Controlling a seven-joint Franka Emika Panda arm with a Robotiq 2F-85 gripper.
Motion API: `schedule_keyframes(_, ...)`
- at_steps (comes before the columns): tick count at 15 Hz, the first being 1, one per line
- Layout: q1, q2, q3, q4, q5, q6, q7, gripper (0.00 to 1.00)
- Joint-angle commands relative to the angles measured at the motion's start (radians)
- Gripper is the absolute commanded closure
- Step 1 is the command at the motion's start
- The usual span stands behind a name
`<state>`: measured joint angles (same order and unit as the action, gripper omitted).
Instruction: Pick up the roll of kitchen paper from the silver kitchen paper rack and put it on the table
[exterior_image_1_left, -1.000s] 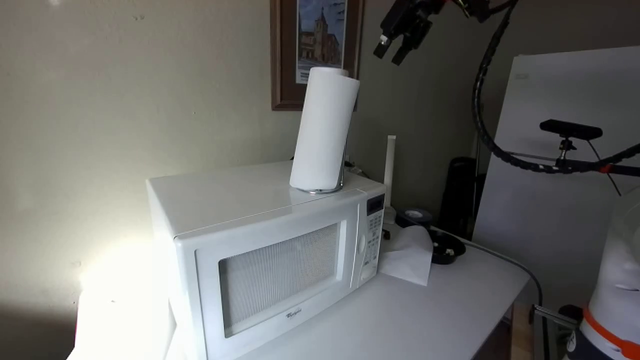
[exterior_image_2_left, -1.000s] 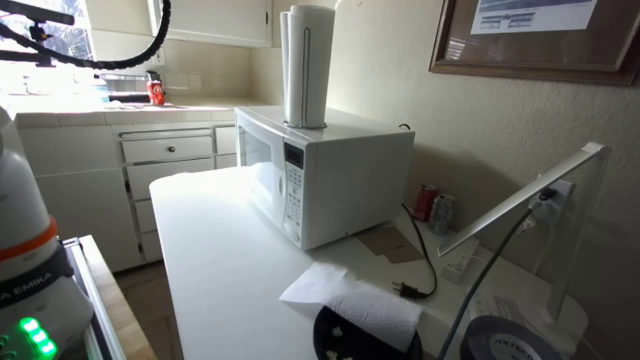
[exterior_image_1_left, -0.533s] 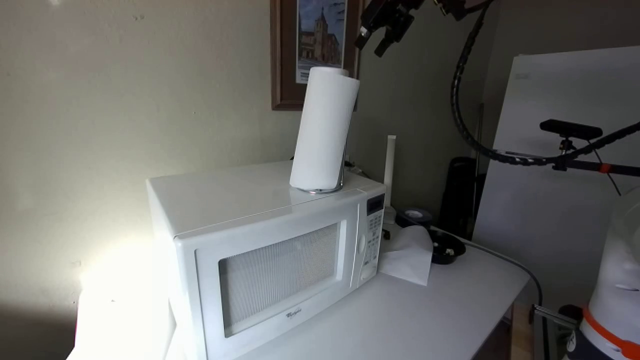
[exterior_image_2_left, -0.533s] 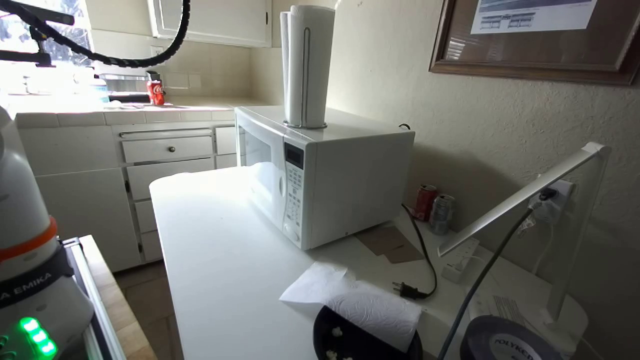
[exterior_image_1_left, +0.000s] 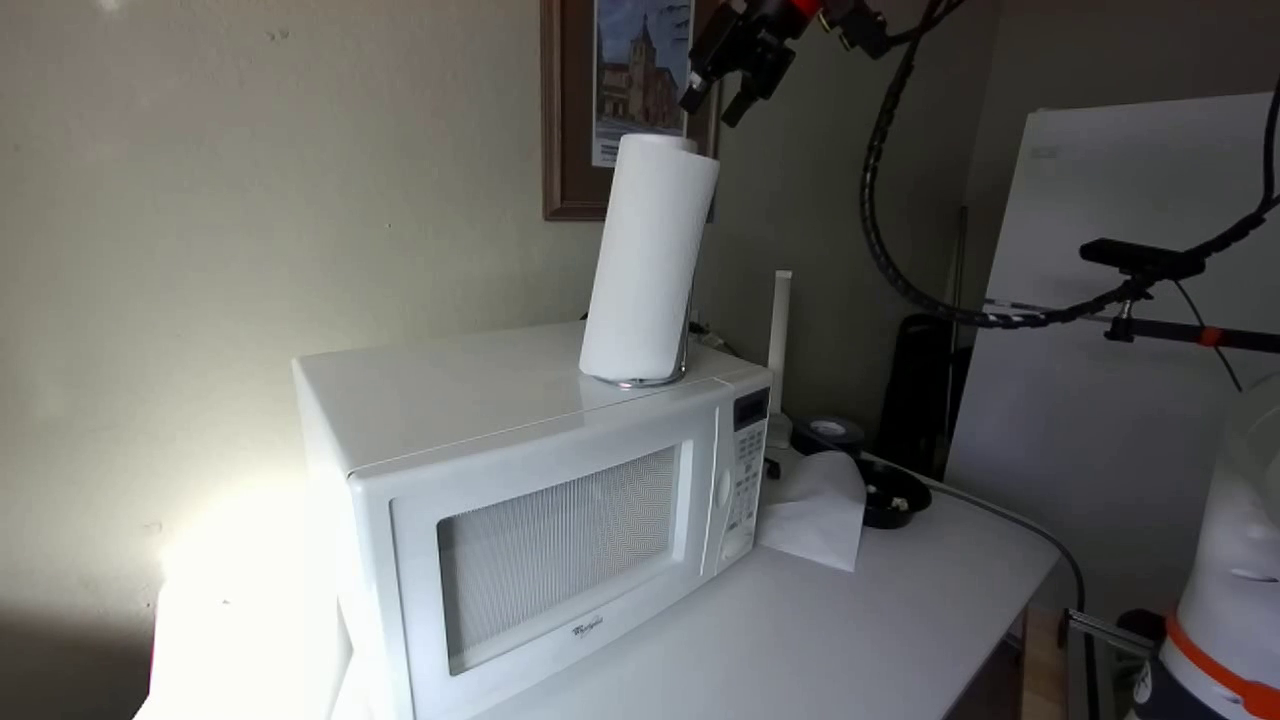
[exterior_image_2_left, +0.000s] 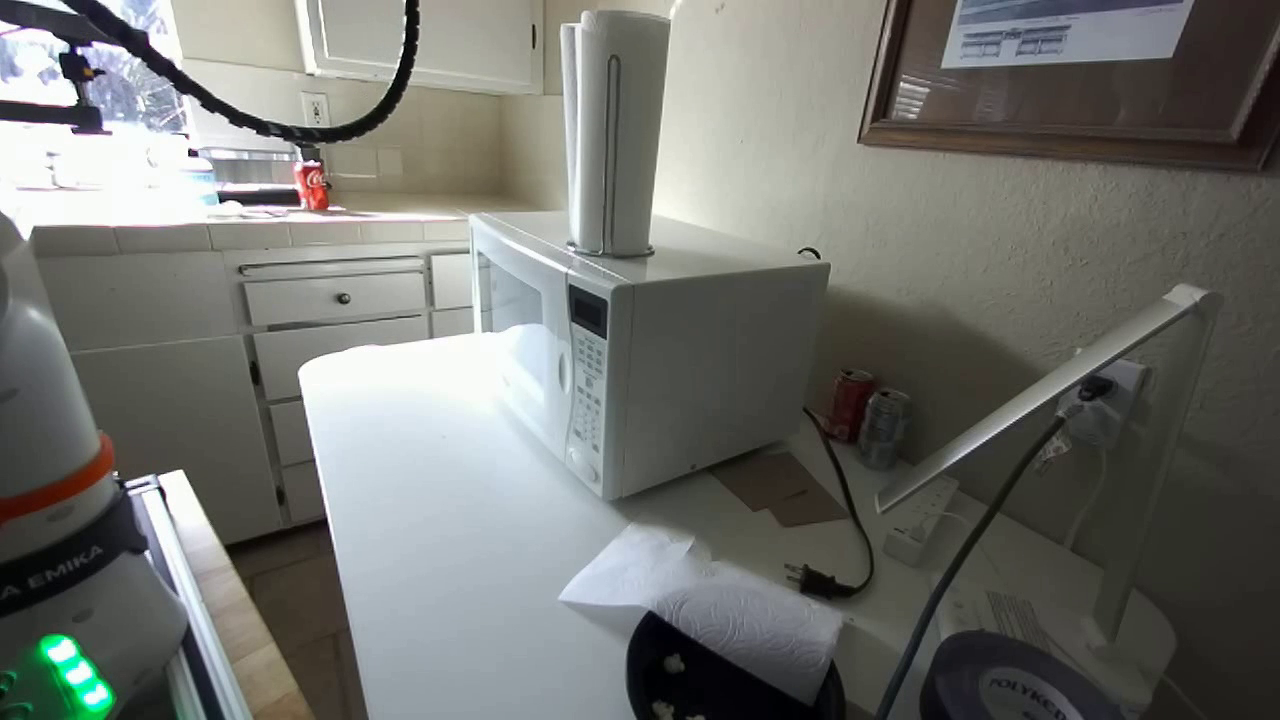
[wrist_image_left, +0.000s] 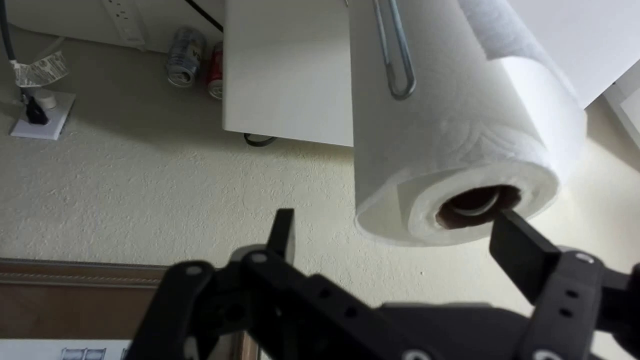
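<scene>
As we are bringing our black, parted fingers (wrist_image_left: 525, 252) nearer, the tall white paper roll (wrist_image_left: 452, 115) is standing on its silver wire rack (wrist_image_left: 401, 40) atop the white microwave (exterior_image_2_left: 665, 365); grasping is probably approaching.

Orange-banded white arm (exterior_image_2_left: 45, 400), black fingers (wrist_image_left: 522, 255)

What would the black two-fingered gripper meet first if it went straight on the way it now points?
Probably the white cylindrical roll of kitchen paper, near its top; the gripper points down towards it, though depth is unclear.
</scene>
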<state>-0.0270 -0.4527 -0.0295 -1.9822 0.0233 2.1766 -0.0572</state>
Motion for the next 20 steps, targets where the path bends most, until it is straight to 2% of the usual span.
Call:
schedule_keyframes(1, 0.003, 0.055, -0.006, 0.037, 0.005, 0.015, 0.016, 0.00)
schedule_keyframes(12, 0.007, 0.105, -0.010, 0.051, 0.020, 0.014, 0.019, 0.01)
schedule_keyframes(14, 0.008, 0.105, -0.010, 0.052, 0.023, 0.013, 0.017, 0.07)
schedule_keyframes(15, 0.008, 0.105, -0.010, 0.053, 0.026, 0.012, 0.017, 0.14)
schedule_keyframes(18, 0.010, 0.106, -0.010, 0.052, 0.031, 0.012, 0.017, 0.10)
schedule_keyframes(20, 0.010, 0.106, -0.011, 0.051, 0.035, 0.015, 0.016, 0.02)
